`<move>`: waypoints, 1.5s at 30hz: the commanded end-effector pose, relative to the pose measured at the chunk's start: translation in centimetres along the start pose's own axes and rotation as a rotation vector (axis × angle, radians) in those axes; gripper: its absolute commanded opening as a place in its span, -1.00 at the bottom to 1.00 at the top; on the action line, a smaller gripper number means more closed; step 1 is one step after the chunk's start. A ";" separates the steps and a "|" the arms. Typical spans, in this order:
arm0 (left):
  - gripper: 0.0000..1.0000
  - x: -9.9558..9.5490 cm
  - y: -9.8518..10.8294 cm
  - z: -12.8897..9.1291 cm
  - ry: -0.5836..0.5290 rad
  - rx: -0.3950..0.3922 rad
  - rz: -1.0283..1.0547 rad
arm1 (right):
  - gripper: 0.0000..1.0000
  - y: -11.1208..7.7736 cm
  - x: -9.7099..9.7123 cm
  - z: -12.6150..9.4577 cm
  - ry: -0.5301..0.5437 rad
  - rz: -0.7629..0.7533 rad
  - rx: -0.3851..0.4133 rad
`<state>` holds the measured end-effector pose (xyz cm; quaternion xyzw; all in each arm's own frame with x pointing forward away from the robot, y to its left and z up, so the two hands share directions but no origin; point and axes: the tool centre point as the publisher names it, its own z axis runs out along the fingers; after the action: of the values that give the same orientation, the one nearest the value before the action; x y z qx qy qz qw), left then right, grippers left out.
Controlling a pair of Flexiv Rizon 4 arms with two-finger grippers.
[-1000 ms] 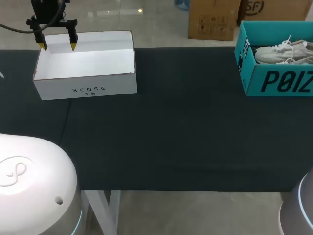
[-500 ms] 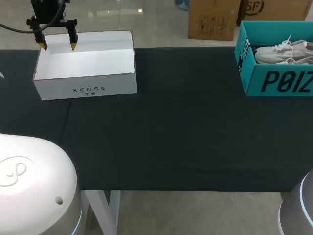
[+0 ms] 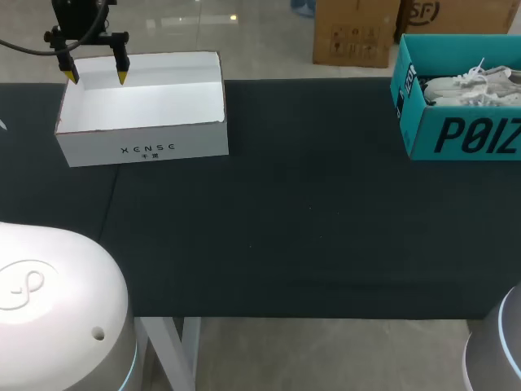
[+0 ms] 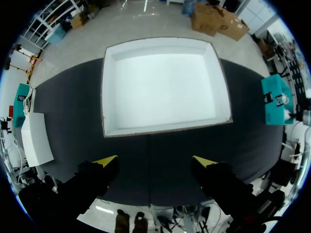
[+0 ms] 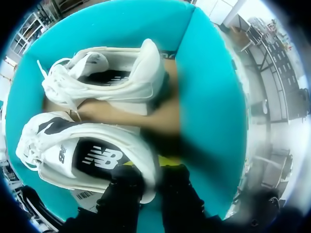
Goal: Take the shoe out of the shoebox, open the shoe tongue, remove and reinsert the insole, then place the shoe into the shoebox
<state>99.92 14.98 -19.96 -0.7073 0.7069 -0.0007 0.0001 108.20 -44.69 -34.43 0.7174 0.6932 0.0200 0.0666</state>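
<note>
From above, the teal shoebox (image 3: pixel 456 134) sits at the far right of the dark table (image 3: pixel 309 220), and the view's edge cuts it off. The part of the box where my right gripper works falls outside that view. Only pale uppers and laces show over its wall, and I cannot tell the two shoes apart from there.

The right wrist view is smeared close in. My right gripper (image 5: pixel 150 171) is mostly two dark fingers, with only a sliver of yellow tip showing. It looks straight down into the shoebox (image 5: pixel 209 97). Its fingers stand narrow and pinch the heel rim of the nearer shoe (image 5: pixel 82 155) from both sides. That shoe sits upright in the box, and the second shoe (image 5: pixel 112 80) lies ahead of it, also upright.

My left gripper (image 3: pixel 96 77) hangs at the far left, fingers pointing down over the back edge of the white box (image 3: pixel 146 147). It is spread wide and holds nothing. From its wrist, the left gripper (image 4: pixel 154 162) hangs above dark table, and the white box (image 4: pixel 165 130) lies just ahead of its tips.
</note>
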 end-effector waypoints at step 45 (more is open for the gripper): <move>1.00 0.0 0.0 0.1 0.000 0.000 0.000 | -1.00 -18.8 13.9 -20.1 -0.106 -0.057 -0.259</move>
<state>99.92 14.99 -19.96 -0.7074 0.7068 -0.0007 0.0001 92.92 -30.01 -17.48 0.6978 0.7019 0.0180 0.1420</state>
